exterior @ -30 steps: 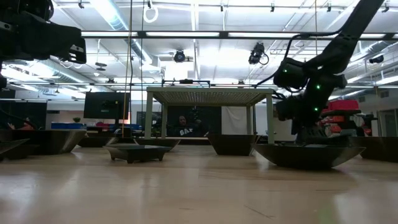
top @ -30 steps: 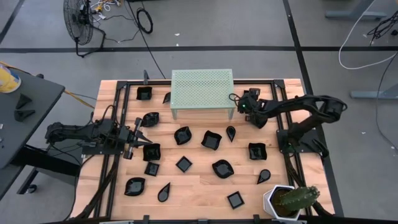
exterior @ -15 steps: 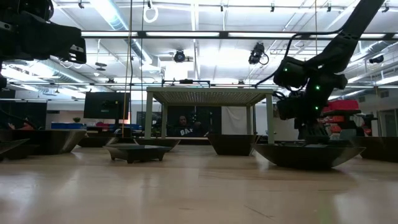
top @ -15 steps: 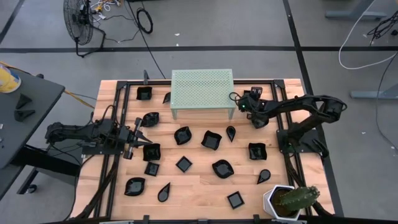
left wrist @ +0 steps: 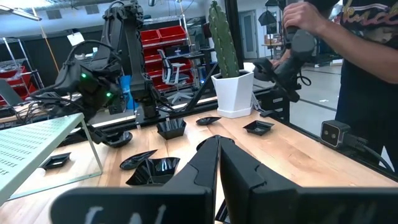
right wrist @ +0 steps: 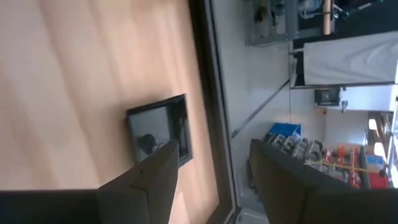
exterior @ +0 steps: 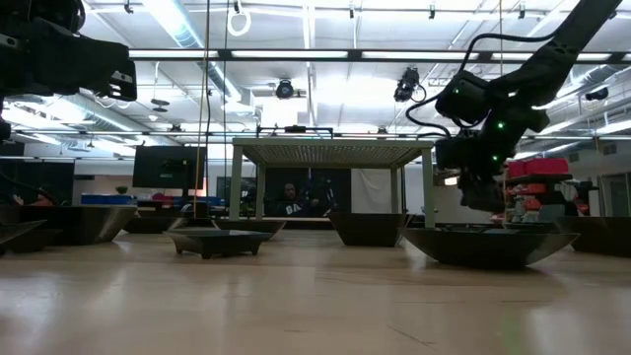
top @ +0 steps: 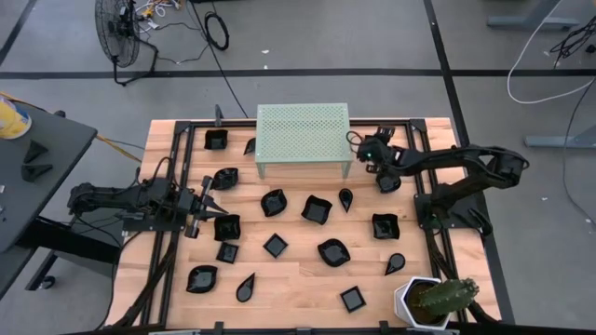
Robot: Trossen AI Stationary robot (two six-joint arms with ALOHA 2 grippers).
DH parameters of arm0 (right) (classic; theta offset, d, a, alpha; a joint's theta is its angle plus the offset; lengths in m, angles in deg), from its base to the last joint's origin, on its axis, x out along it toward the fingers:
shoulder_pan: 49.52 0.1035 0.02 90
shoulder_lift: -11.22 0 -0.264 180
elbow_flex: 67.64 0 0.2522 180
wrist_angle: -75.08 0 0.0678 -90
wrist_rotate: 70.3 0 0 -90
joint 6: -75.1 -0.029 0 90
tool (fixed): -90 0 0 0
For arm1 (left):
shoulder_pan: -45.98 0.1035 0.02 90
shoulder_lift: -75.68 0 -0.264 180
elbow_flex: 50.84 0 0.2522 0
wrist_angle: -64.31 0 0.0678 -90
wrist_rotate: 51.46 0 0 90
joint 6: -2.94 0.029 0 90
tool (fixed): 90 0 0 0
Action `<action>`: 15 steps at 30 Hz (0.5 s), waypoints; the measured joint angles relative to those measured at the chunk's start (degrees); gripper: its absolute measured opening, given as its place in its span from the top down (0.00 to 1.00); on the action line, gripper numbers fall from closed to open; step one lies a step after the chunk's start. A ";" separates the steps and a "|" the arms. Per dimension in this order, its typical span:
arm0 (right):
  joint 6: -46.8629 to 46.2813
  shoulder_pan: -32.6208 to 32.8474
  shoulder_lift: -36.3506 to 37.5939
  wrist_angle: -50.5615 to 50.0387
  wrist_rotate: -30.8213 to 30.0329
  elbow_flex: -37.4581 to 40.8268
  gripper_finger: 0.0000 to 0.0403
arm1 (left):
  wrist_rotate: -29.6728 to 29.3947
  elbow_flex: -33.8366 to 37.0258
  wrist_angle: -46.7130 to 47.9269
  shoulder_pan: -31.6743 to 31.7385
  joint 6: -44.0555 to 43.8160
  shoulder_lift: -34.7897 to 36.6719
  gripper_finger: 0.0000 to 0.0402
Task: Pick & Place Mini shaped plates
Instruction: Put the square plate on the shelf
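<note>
The left gripper [top: 212, 203], fingers pressed together and empty, sits raised at the table's left edge, a square plate [top: 226, 227] just beside its tip. More small black plates [top: 317, 208] lie scattered across the wood. The right gripper [top: 358, 147], fingers spread and empty, hovers by the green stand's [top: 303, 133] right end, over a square plate [right wrist: 158, 126] near the table's back rail.

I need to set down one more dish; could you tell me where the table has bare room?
Bare wood lies along the near edge between the teardrop plate and square plate, and just right of the green stand. The middle, among the plates, is crowded.
</note>
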 joint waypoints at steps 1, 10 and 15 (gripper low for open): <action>0.00 -0.29 0.00 0.76 -0.02 0.00 0.50 | 0.00 -0.01 0.02 0.00 0.02 0.00 0.94; -0.03 -0.60 -2.56 5.75 -1.64 0.71 0.50 | 0.00 -0.01 0.02 0.00 0.02 0.00 0.94; -0.04 -0.60 -5.30 7.19 -3.71 0.72 0.50 | 0.00 -0.02 0.03 -0.01 0.02 0.00 0.94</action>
